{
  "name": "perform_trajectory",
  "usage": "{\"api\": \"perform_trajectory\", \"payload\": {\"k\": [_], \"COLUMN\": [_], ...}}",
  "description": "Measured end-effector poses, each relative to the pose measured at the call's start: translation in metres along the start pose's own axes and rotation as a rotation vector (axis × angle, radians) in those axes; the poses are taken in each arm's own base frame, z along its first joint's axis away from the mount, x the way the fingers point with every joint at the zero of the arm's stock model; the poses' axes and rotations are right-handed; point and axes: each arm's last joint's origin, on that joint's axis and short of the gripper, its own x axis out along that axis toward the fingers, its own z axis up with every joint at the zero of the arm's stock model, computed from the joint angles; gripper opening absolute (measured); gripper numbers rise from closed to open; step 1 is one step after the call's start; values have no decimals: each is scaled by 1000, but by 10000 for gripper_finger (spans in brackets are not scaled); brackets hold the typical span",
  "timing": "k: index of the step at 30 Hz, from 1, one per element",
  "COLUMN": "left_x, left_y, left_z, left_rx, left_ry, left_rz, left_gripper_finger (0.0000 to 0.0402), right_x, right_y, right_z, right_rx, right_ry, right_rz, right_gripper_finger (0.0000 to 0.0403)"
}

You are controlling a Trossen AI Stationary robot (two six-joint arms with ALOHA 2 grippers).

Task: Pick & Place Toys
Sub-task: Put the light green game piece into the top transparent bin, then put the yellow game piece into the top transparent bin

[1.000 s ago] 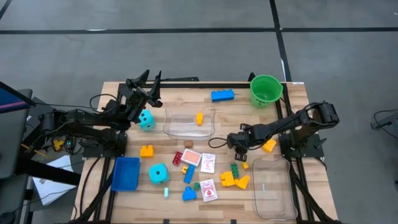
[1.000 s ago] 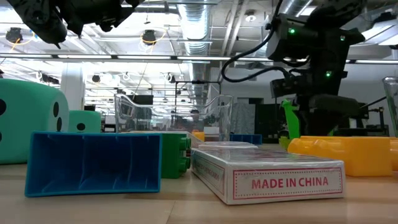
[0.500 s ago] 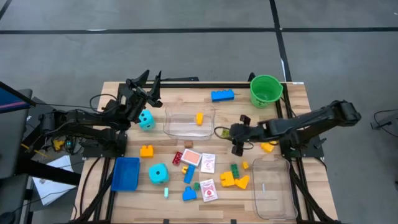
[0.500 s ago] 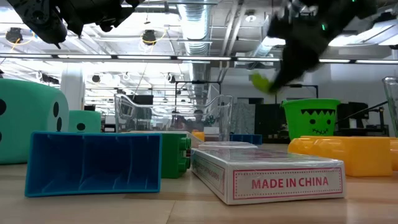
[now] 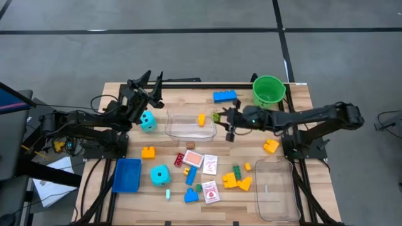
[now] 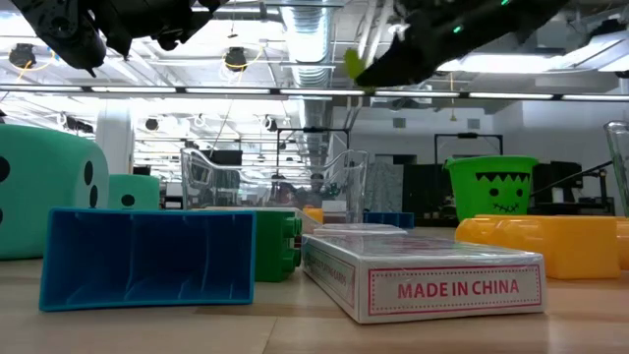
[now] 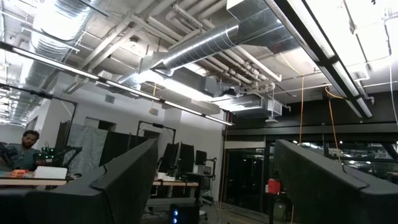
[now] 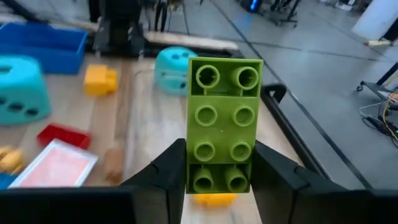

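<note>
Right gripper [image 8: 214,180] clamps one end of a lime-green, eight-studded brick [image 8: 224,121], studs facing its camera.

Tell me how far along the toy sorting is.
Early. Done: one yellow brick lies in the clear tub at table centre. In hand: the right gripper holds a green brick at that tub's edge, not yet released. Left: the blue brick, both dice, cards and most bricks sit on the table. The second tub looks empty. The left gripper waits, open.
</note>
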Motion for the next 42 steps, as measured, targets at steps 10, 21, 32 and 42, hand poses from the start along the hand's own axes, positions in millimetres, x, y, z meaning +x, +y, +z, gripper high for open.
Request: {"api": "perform_trajectory", "payload": {"k": [10,21,32,42], "left_x": [0,0,0,0], "left_y": [0,0,0,0], "left_z": [0,0,0,0], "left_rx": [1,3,3,3], "left_ry": [0,0,0,0], "left_rz": [0,0,0,0], "left_gripper_finger": [315,315,315,315], "right_x": [46,55,55,55], "right_y": [-16,-23,-23,-25], "right_z": [-22,-33,-33,-33], "right_rx": [6,43,75,92], "right_ry": [16,85,83,84], "right_rz": [-5,-23,-32,-40], "right_gripper_finger": [133,133,207,181]}}
